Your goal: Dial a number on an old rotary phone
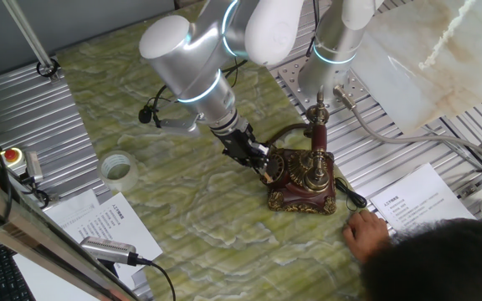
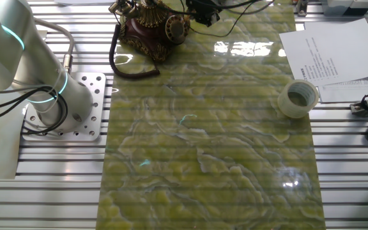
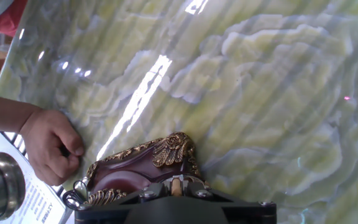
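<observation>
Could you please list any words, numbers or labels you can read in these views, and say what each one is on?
None can be read.
Printed sheet beside the old rotary phone: lines of print, too small.
Printed sheet near the tape roll: too small.
Phone's dial: any numbers too blurred.

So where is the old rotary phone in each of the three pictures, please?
One fixed view: the phone stands right of centre on the green mat, with the tool at its dial.
The other fixed view: it is at the top edge, left of centre, partly cut off.
Hand view: only its red-brown base with brass trim shows, bottom centre-left.
Shared landmark: the green marbled mat.
</observation>
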